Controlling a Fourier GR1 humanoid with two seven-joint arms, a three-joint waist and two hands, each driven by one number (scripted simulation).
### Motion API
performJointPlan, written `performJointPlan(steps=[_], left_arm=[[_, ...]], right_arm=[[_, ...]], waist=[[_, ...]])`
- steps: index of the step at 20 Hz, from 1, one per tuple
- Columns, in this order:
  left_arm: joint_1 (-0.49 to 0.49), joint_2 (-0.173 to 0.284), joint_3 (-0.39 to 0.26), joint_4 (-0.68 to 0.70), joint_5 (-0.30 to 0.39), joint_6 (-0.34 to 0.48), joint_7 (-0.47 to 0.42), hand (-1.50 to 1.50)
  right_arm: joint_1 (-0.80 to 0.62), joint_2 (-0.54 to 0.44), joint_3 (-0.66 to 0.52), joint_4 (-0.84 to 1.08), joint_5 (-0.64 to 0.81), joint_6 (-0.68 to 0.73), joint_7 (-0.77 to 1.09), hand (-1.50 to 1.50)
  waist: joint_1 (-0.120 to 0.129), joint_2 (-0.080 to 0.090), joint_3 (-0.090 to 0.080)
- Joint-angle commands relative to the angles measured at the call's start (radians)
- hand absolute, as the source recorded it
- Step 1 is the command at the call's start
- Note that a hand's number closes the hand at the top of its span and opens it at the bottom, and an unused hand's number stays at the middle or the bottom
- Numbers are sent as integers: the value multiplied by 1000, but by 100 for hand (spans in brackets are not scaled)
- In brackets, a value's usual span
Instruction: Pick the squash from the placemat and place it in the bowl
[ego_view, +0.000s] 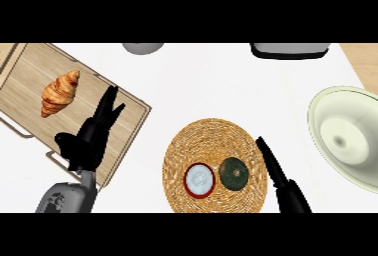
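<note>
on woven placemat (214, 150), right robot hand (272, 162) points straight-fingered beside squash (235, 173).

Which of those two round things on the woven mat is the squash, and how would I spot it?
Find the round woven placemat in the middle of the white counter. Two round things lie side by side on its near part; the squash is the right one, nearest the robot's right hand. It is dark green all over, while its neighbour is pale with a red rim.
</note>
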Motion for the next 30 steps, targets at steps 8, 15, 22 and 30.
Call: performJointPlan(steps=[8,15,22,30], left_arm=[[20,-30,28,9,-29,-34,-28,0],[-48,-76,33,50,-62,-13,-6,0],[22,-37,50,-47,-53,-76,35,0],[15,-63,67,16,-57,-79,-21,0]], right_arm=[[36,61,4,187,-80,-70,-180,-150],[21,90,-9,301,-110,-85,-257,-150],[-21,98,-23,350,-32,-125,-212,-150],[-110,83,-85,532,29,-120,-223,-150]], waist=[[0,0,0],[-2,1,0],[2,0,0],[2,0,0]])
